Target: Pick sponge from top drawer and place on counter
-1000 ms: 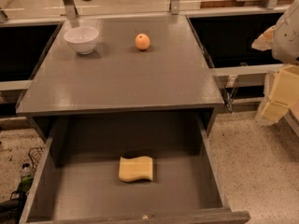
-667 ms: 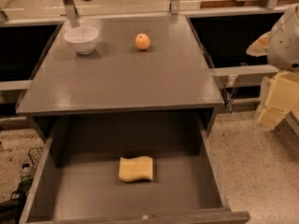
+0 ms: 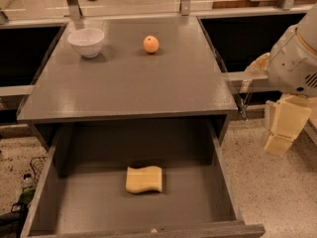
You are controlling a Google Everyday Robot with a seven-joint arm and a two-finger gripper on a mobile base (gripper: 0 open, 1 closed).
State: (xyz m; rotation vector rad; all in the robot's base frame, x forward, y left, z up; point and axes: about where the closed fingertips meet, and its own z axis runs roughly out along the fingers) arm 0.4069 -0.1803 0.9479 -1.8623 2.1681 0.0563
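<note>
Looking down into top drawer, standing fully out from under the counter, presumably to allow reach from above. Spotting sponge flat on drawer bottom, approx. centre, apart from all walls, nothing touching it.

Up on counter: white bowl back-left, orange fruit back-centre, well apart from each other. Front half free of both, so prob. the best drop zone.

Over to the right: gripper hanging beside counter, outside drawer, above speckled floor, well apart from sponge. Nothing seen in its grasp; no telling whether spread wide or pinched.

Judging step as approach, barely under way. Needs swinging left over drawer, then dropping in w/o clipping right wall or counter lip.
</note>
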